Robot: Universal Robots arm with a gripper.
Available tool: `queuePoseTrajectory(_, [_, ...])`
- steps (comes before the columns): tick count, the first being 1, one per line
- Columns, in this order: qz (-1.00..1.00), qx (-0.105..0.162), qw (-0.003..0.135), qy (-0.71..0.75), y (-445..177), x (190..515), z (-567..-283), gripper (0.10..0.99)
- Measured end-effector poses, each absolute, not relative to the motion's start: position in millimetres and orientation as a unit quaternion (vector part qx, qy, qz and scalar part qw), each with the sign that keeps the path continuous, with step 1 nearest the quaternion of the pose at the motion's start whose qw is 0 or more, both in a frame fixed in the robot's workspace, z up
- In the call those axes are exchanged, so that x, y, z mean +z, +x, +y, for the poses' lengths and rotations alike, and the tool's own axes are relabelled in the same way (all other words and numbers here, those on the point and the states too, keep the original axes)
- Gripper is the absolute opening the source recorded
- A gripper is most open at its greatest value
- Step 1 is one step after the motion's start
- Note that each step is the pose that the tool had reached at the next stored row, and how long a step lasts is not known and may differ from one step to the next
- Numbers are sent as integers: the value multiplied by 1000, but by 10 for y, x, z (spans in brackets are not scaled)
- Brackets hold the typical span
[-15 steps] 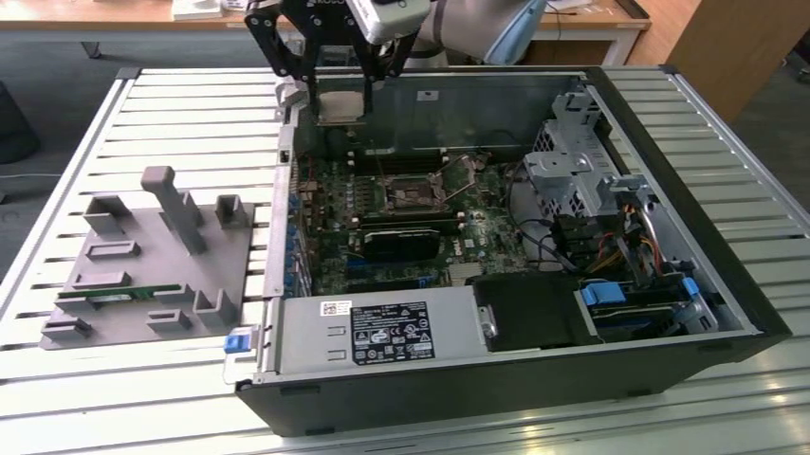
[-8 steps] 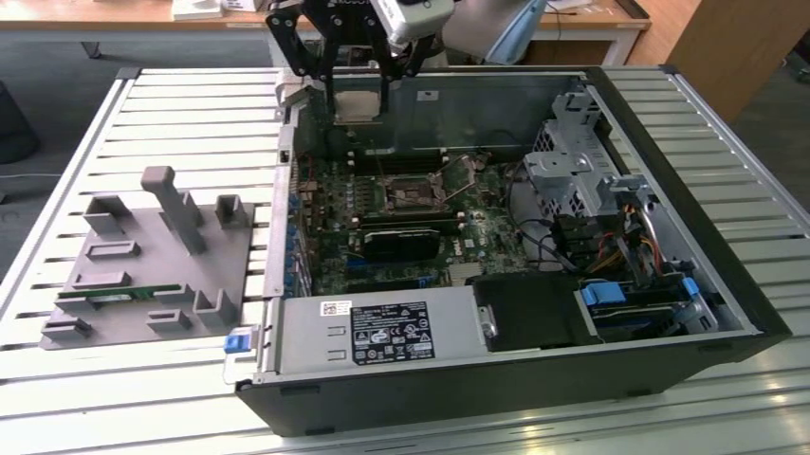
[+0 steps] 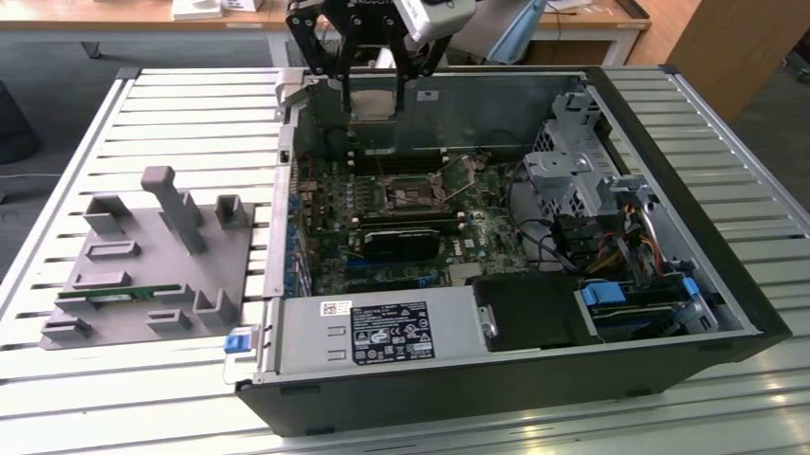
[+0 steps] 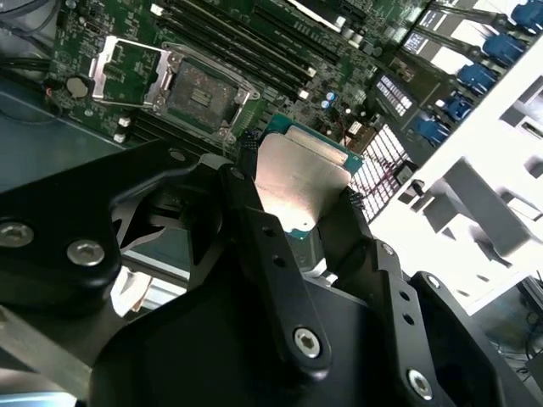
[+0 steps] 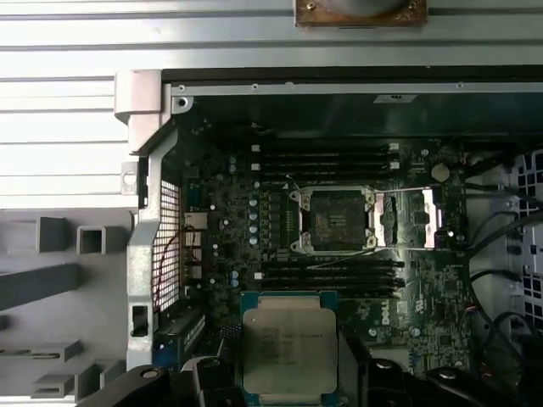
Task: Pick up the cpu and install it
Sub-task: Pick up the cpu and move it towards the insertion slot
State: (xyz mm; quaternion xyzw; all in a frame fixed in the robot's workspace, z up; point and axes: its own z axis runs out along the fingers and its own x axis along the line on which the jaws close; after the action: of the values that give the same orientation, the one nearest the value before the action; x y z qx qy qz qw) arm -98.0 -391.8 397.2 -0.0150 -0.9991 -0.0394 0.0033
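Clamping the cpu (image 5: 289,352) by its edges above the case (image 3: 506,379), the fingers (image 4: 263,246) could seat it skewed in the socket (image 5: 337,219)

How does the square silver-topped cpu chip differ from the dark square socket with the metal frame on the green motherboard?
The cpu has a flat, shiny silver top; the socket is a dark recess inside a metal frame. The cpu is clamped in the gripper, off the motherboard; the socket sits fixed on it, empty, its cover plate swung open. Both are square and similar in outline.
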Motion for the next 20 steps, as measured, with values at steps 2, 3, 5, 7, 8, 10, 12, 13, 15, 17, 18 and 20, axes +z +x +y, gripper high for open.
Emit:
queuePoseTrajectory(2, [-999, -39, 3, -15, -942, 3970, -3910, 537])
queuePoseTrajectory(3, [-999, -39, 3, -15, -923, 3969, -3905, 537])
queuePoseTrajectory(5, [-999, -39, 3, -15, -887, 3966, -3891, 537])
queuePoseTrajectory(7, [-999, -39, 3, -15, -853, 3962, -3868, 537])
queuePoseTrajectory(8, [-999, -39, 3, -15, -837, 3959, -3852, 537])
queuePoseTrajectory(10, [-999, -39, 3, -15, -804, 3955, -3816, 537])
queuePoseTrajectory(12, [-999, -39, 3, -15, -768, 3949, -3769, 537])
queuePoseTrajectory(13, [-999, -39, 3, -15, -748, 3946, -3743, 537])
queuePoseTrajectory(15, [-999, -39, 3, -15, -697, 3940, -3695, 537])
queuePoseTrajectory(17, [-999, -39, 3, -15, -633, 3933, -3651, 537])
queuePoseTrajectory(18, [-999, -39, 3, -15, -601, 3929, -3629, 537])
queuePoseTrajectory(20, [-999, -39, 3, -15, -532, 3921, -3588, 537])
